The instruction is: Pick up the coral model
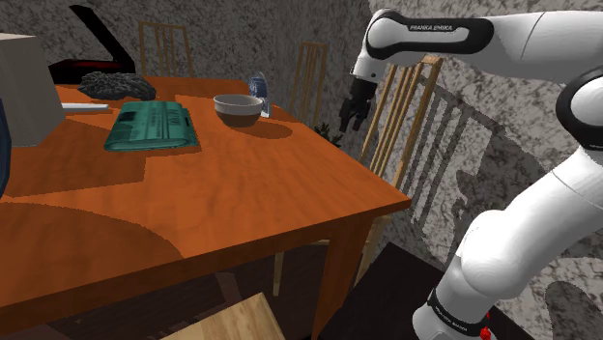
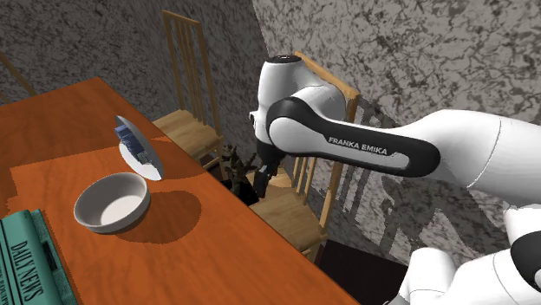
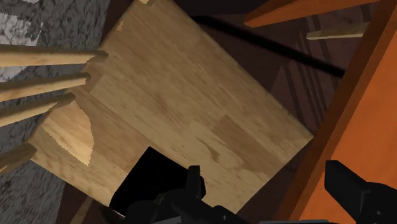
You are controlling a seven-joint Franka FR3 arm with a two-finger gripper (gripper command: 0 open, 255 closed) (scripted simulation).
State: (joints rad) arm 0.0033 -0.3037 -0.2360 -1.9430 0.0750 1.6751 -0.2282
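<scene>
Gripper [image 1: 354, 120] on a white arm [image 1: 541, 208], black fingers spread wide with nothing between them, hangs over a wooden chair [image 3: 184, 108] beside an orange-brown table [image 1: 271, 184], with the small dark branching coral model [image 2: 230, 162] close by, just past the table's edge.

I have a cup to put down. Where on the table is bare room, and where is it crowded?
Free: the table, bare from the newspaper and bowl to its front corner in the shoulder view. Crowded: the far end, with the grey box and dark lumpy thing.
</scene>
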